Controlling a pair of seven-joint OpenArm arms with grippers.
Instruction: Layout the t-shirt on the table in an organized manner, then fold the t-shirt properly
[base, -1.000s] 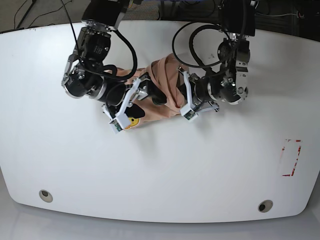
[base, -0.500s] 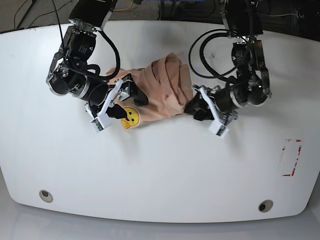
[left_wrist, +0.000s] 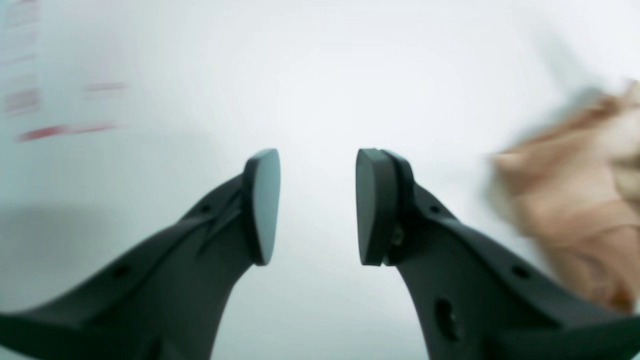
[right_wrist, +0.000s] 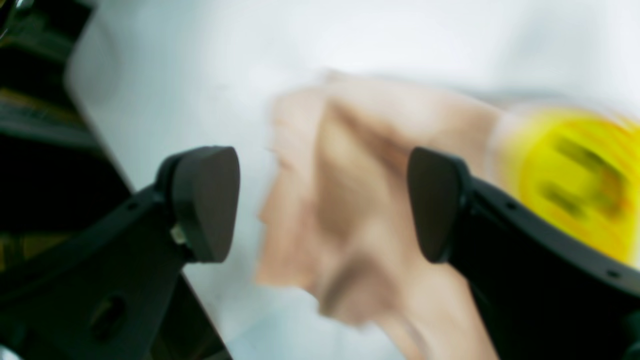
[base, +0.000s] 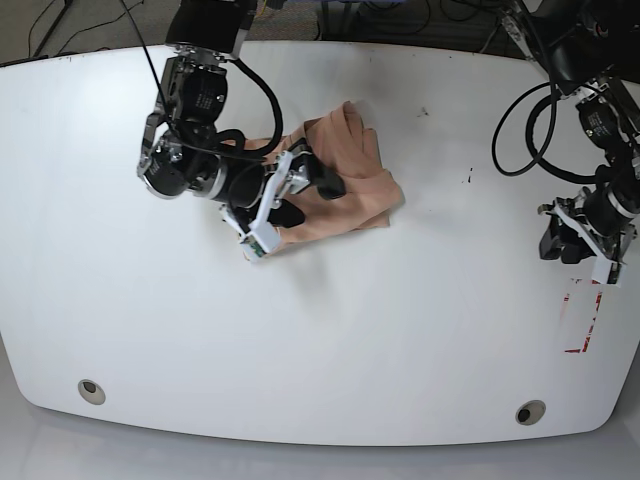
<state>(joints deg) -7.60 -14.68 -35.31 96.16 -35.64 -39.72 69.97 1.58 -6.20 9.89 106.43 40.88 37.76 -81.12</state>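
Note:
The peach t-shirt (base: 352, 172) lies crumpled in a heap on the white table (base: 330, 340), left of centre. My right gripper (base: 290, 205) hovers over its near left part, open. In the right wrist view the blurred t-shirt (right_wrist: 350, 200) shows between the spread fingers of that gripper (right_wrist: 322, 200), with its yellow print (right_wrist: 570, 185) at the right. My left gripper (base: 575, 240) is far off at the table's right side, well clear of the cloth. The left wrist view has this gripper (left_wrist: 317, 205) open over bare table, the t-shirt (left_wrist: 575, 200) at the right edge.
A red-marked rectangle (base: 583, 315) lies just in front of the left gripper, near the table's right edge. Two grommet holes (base: 91, 391) (base: 530, 412) sit near the front edge. Small dark specks (base: 470, 178) dot the back right. Cables hang behind both arms.
The left gripper opened, let go of the shirt's right edge and swung far right toward the red rectangle. The right arm stayed over the shirt, now covering the yellow print in the base view.

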